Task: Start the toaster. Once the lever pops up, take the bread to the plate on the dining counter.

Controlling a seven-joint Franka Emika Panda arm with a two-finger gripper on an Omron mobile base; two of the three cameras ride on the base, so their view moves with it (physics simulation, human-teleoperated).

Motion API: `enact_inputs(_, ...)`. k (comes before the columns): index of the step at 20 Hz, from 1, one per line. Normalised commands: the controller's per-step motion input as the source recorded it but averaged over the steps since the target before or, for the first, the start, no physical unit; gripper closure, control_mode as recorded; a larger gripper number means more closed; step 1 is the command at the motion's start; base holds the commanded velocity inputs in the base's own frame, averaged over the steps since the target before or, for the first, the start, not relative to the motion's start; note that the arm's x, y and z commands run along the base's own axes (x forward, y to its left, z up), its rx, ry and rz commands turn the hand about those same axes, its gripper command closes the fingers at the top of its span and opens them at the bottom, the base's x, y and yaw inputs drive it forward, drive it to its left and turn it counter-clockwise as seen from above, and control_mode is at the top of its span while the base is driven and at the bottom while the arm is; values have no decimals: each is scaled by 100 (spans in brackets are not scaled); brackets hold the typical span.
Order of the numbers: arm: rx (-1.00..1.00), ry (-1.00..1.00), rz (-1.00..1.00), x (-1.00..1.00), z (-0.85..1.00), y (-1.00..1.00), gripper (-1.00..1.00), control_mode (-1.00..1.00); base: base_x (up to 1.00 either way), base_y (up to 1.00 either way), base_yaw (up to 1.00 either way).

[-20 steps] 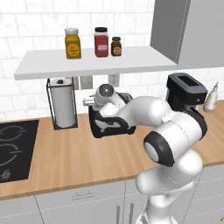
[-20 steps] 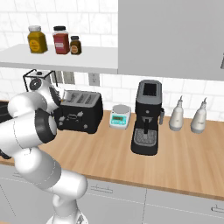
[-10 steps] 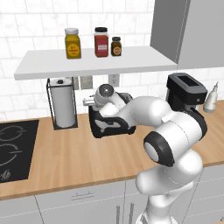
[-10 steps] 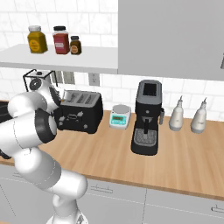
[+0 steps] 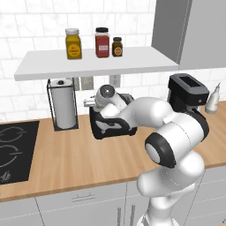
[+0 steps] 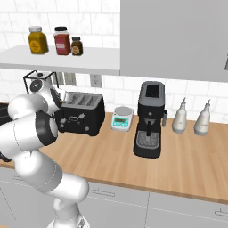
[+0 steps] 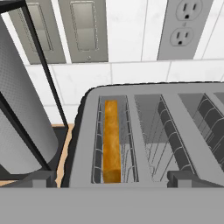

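White tile backed a wooden counter that carried the toaster against the wall. The end effector hung just above the toaster's top, looking down into its slots, with its two dark fingertips spread wide apart and nothing between them. One tip stood over the toaster's near left edge, the other over a slot further right.

The bread sat upright and deep in the leftmost slot, its golden-brown crust edge showing between the wire guides. It lay directly below the end effector and slightly ahead of it, between the two fingertips but not touching either. The other slots to the right of the bread showed bare wire.

Left of the end effector and just beside the toaster stood a paper towel roll in a black wire holder. Beyond the end effector, on the wall, were switch plates and an outlet. Well to its right along the counter were a small scale, a coffee machine and two pale bottles. On a shelf above stood three jars.
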Motion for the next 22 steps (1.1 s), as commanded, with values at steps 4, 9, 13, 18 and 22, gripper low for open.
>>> enact_inputs(4,0,0,0,0,0,0,-100,-100,0,0,0)
enact_inputs(9,0,0,0,0,0,0,-100,-100,0,0,0)
enact_inputs(13,0,0,0,0,0,0,-100,-100,0,0,0)
enact_inputs(18,0,0,0,0,0,0,-100,-100,0,0,0)
enact_inputs(22,0,0,0,0,0,0,-100,-100,0,0,0)
